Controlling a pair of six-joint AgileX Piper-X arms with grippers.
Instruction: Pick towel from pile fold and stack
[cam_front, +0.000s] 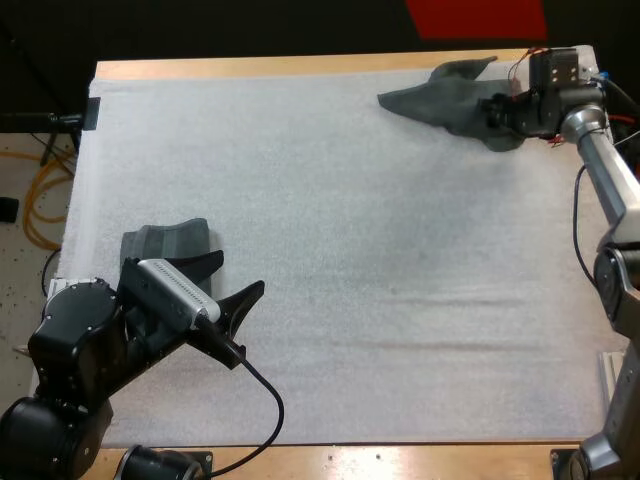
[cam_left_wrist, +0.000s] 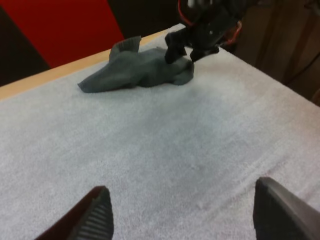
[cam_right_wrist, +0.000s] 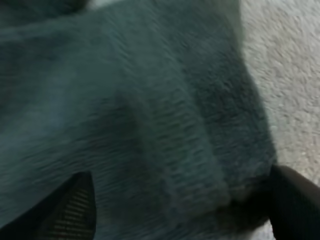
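The crumpled towel (cam_front: 440, 100), dark grey-green, lies at the far right corner of the white mat (cam_front: 380, 250), close to the mat's far edge, with one flap raised toward that edge. The right end effector (cam_front: 492, 110) is down on the towel's right-hand end. In the right wrist view its black fingers (cam_right_wrist: 75, 210) stand spread wide with the fuzzy cloth bunched between them. They are released, not clenched on the fabric, and one finger sits at the towel's edge where the mat begins. The left wrist view looks across the mat and shows that same end effector low over the towel's end.

The left end effector (cam_front: 242, 271) hovers above the mat's near left part. It is released, its two fingers set well apart with bare mat between them. Just behind it, toward the mat's left edge, a folded towel (cam_front: 165, 243) of the same dark colour lies flat on the mat, partly covered by the left arm. A strip of the wooden desk (cam_front: 300, 68) shows beyond the mat's far edge and another along its near edge.
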